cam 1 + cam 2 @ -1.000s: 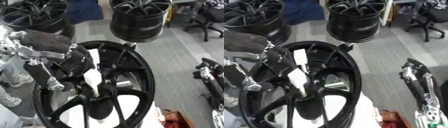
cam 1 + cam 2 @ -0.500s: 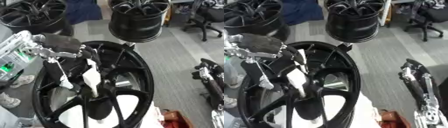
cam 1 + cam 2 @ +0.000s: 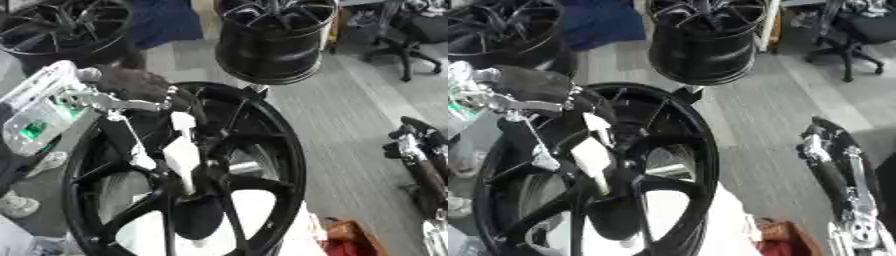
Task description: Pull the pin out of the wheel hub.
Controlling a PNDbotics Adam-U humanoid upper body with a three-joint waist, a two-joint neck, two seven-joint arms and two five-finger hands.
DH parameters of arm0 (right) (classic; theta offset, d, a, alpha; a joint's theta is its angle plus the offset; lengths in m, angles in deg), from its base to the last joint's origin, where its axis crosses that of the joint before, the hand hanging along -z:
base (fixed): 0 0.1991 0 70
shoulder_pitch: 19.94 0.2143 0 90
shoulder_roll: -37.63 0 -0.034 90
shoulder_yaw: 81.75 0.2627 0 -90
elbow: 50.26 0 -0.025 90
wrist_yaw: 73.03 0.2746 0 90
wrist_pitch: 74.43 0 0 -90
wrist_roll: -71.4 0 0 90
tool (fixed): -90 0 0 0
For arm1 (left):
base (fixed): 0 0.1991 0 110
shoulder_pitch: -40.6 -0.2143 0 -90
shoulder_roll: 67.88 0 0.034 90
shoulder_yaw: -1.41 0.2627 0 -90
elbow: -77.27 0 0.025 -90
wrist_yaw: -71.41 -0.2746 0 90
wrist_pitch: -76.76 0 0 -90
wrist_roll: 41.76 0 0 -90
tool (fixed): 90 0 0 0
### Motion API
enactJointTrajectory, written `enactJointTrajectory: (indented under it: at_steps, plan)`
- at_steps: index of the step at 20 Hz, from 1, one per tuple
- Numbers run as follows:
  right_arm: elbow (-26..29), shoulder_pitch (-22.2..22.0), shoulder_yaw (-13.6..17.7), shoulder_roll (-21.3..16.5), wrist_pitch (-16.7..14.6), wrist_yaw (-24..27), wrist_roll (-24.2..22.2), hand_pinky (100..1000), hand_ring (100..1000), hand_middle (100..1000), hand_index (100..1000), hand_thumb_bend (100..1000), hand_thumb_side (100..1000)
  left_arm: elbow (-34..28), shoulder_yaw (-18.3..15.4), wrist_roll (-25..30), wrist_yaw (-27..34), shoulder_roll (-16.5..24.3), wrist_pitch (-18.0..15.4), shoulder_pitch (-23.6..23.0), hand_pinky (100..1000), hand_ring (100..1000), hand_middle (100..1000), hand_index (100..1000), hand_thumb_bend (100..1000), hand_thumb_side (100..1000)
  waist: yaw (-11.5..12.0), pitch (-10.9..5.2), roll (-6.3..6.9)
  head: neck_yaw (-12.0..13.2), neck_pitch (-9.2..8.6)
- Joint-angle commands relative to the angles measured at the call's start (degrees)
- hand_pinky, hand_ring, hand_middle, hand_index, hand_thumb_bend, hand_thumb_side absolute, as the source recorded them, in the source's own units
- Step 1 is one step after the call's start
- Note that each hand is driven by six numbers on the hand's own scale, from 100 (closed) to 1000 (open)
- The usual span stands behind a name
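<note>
Right now my left robot hand (image 3: 131, 97) hangs over the wheel hub (image 3: 188, 175), fingers curled around the white pin (image 3: 181, 152) at its centre, so I judge the next move is pulling it straight out.

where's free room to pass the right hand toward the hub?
Open grey floor lies between the wheel's right rim and the right robot hand, up to the second black wheel. The hub itself is crowded: the left robot hand and the white pin fill its upper left spokes.
</note>
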Motion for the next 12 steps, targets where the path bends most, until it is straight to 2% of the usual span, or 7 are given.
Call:
enactJointTrajectory:
  at_steps: [1,8,12]
  plan:
    - [0.6,0.6,-0.1,-0.8,-0.1,0.3,-0.2,579,568,588,806,100,550,1.1,0.3,12.5,-1.0,-0.1,-13.9,1.5,625,441,817,909,486,455,-0.2,-0.44,-0.08,0.2,-0.14]
    - [0.6,0.6,-0.2,-0.9,-0.1,0.4,-0.3,579,568,588,806,100,550,2.7,1.5,12.5,0.7,-0.6,-14.7,1.4,585,395,736,847,392,405,-0.2,-0.42,-0.08,0.2,-0.14]
    - [0.6,0.6,-0.2,-0.9,-0.1,0.4,-0.3,579,568,588,806,100,549,2.1,2.0,12.5,2.4,-0.4,-14.1,1.4,504,322,653,787,328,347,-0.2,-0.46,-0.04,0.2,-0.14]
